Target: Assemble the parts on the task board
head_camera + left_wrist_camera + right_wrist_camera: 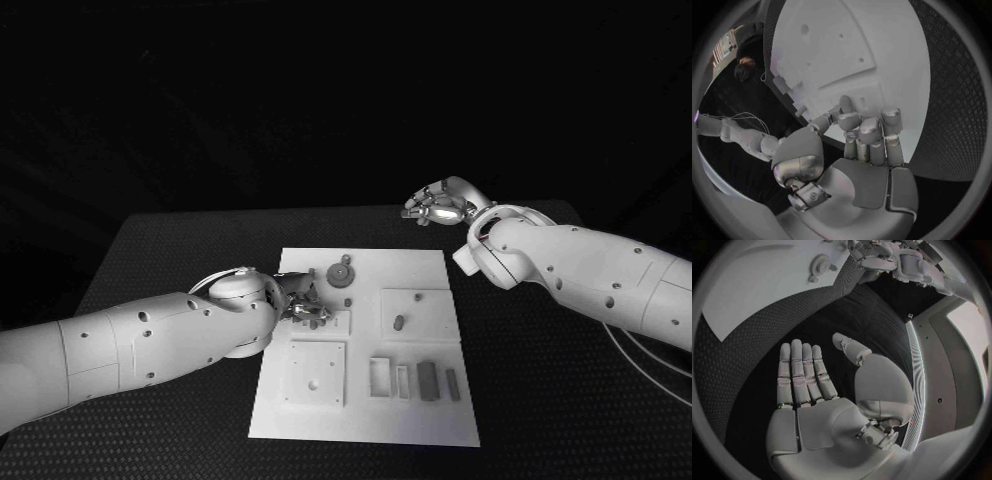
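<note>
While your left hand (pixel 300 305) curls its fingers (pixel 869 131) over the task board (pixel 433 268), grip unclear, your right hand (pixel 440 205) waits flat, empty, beyond the far edge.

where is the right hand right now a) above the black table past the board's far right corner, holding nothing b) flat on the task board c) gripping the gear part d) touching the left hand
a, the right hand hangs off the task board over the black table, fingers straight and apart in the right wrist view with nothing in them.

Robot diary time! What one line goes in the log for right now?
left hand: fingers curled, over task board, hold unclear | right hand: flat, empty, over black table | gear part: on board
</note>
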{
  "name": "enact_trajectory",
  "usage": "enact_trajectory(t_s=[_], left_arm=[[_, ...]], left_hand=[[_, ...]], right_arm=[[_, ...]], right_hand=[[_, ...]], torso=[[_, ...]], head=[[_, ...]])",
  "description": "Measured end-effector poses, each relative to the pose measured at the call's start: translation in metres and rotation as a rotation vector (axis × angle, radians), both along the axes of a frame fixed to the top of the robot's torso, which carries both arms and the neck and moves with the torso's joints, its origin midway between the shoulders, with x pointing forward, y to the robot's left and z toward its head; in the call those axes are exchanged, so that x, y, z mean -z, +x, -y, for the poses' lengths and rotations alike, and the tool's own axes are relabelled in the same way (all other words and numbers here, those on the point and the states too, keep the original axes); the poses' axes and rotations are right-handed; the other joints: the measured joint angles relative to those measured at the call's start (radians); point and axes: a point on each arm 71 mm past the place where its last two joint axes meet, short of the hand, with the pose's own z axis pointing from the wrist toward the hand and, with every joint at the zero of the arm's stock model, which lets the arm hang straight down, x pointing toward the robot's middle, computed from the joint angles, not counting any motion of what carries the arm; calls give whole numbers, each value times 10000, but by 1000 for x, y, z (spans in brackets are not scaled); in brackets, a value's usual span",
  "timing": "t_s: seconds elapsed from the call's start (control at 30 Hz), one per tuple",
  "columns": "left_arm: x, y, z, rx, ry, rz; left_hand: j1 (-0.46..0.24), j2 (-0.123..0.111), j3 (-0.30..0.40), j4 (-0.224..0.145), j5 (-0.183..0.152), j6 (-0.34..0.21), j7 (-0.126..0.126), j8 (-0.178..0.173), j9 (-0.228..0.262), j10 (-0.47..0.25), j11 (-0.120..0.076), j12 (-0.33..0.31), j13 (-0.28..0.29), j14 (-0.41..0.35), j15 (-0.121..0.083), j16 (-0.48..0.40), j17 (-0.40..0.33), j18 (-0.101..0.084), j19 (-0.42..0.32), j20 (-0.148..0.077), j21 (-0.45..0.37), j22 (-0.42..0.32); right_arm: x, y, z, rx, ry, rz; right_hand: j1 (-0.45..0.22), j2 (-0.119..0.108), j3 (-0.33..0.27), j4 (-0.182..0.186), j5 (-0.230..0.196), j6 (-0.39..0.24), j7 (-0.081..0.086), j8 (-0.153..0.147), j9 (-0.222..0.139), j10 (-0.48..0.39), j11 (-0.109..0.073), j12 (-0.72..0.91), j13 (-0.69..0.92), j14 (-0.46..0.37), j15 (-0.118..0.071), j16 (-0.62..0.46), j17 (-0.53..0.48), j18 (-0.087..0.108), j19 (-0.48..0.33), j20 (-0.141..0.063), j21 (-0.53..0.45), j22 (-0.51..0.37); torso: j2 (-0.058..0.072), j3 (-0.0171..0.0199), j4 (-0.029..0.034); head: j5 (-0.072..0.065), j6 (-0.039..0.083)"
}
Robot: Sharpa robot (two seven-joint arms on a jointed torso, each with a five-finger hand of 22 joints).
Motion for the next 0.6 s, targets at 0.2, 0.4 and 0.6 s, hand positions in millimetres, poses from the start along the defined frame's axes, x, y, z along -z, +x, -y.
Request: enact_trajectory(t_s=[0.2, 0.4, 0.6], left_arm=[[0, 0, 0, -6, -1, 2], [0, 0, 0, -12, 1, 3], [0, 0, 0, -15, 2, 3]], left_hand=[[-101, -101, 54, 54, -793, -9, -10, 55, -26, -1, 0, 0, -7, 0, 0, 0, 0, 0, 0, 0, 0, -1], [-154, -154, 57, 110, -801, -10, -10, 55, -26, -19, -19, 0, -12, -1, 1, 0, 0, 0, 0, 0, 0, -1], [-117, -190, 83, 137, -801, -10, -11, 55, -36, -36, -35, 0, -15, -1, 3, 0, 0, -1, 0, 0, 0, -2]], right_arm=[[0, 0, 0, 2, -2, -2], [0, 0, 1, 9, -6, -4], [0, 0, 1, 9, -7, -4]], right_hand=[[0, 0, 0, 0, 0, 0, 0, 0, 0, 0, 0, 0, 0, 0, 0, 0, 0, 0, 0, 0, 0, 3], [0, 0, 0, 0, 0, 1, -1, 0, 0, 0, 0, 0, 0, 0, 0, 0, 0, 0, 0, 0, 0, 9], [0, 0, 0, 0, 0, -7, 7, 0, 0, 0, 0, 0, -9, 0, 0, 0, 0, 0, 0, 0, 0, 9]], torso=[[1, 0, 0], [1, 5, 0], [1, 5, 1]], head=[[0, -1], [-5, -10], [-4, -11]])
